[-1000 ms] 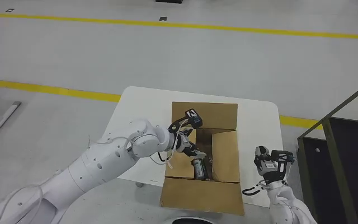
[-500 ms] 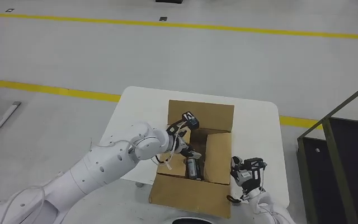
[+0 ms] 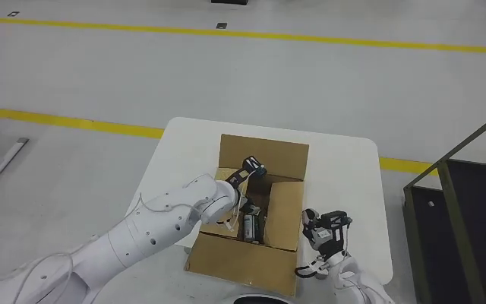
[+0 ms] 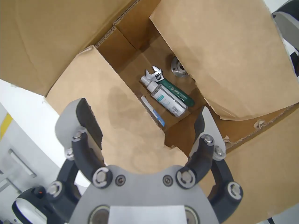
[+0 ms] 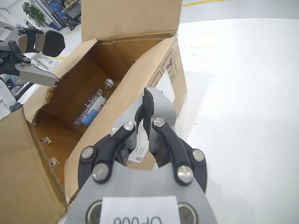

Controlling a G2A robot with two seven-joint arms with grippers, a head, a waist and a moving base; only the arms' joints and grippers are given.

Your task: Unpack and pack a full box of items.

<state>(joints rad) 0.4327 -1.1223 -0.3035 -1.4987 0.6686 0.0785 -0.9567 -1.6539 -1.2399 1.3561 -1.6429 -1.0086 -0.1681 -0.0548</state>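
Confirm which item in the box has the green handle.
The adjustable wrench, lying beside the clear bottle. The bottle has a white cap, the water bottle's label is white and blue, the round fitting bare metal.

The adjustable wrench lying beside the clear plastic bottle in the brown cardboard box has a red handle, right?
No: its handle is green. The left wrist view shows the adjustable wrench beside the clear plastic bottle in the brown cardboard box.
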